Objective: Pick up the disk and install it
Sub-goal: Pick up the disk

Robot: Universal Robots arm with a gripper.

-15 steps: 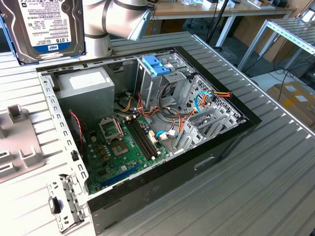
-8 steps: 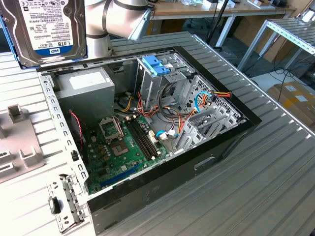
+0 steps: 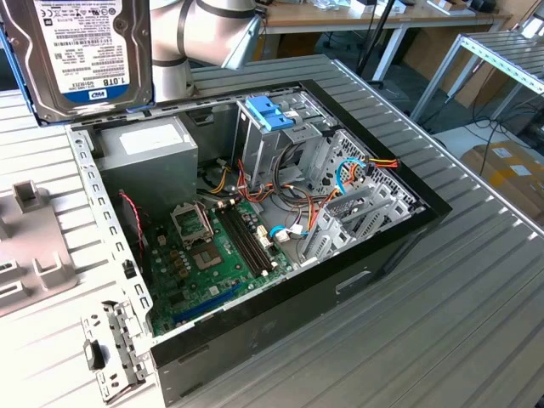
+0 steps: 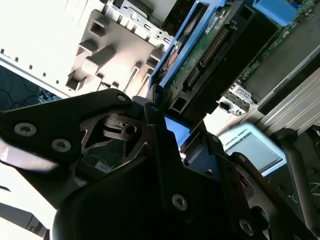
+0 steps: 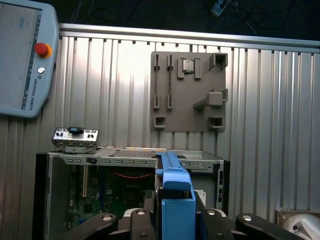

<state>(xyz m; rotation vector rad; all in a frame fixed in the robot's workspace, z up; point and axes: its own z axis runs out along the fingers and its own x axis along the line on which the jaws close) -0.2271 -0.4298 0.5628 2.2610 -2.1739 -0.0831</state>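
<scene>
Half the job is done. On the table [image 3: 476, 340] the open computer case [image 3: 382, 255] is laid, and the disk [image 3: 85, 51] is held up near it, pinched between the fingers [image 4: 159, 125], not yet put in.

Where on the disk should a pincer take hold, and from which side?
On the blue carrier at one end, from above along its length. The disk is flat and hangs upright, so the pincer closes across the thin carrier, as it does now, leaving the lower end free for the case.
</scene>
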